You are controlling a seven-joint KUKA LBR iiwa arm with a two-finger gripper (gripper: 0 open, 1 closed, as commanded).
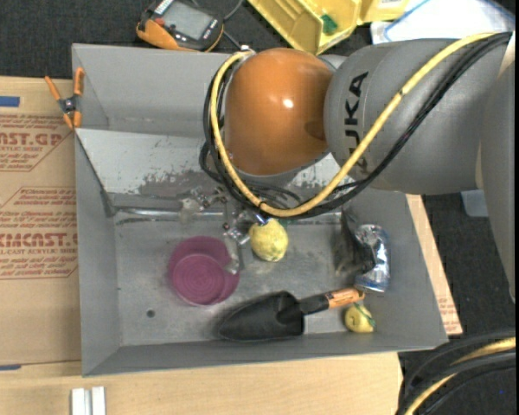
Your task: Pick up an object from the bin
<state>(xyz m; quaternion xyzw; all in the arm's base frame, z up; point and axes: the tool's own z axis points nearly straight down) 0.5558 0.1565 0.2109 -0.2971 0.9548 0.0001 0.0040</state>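
My gripper reaches down below the orange dome at the middle of the bin, close to the floor. A lumpy yellow ball lies right against its right side. A round purple cup rests just below and left of the gripper. Nothing appears to be held.
A black scoop with an orange handle lies along the front wall. A small yellow piece sits at the front right. A crumpled silver and black wrapper lies by the right wall. The arm covers the bin's back right.
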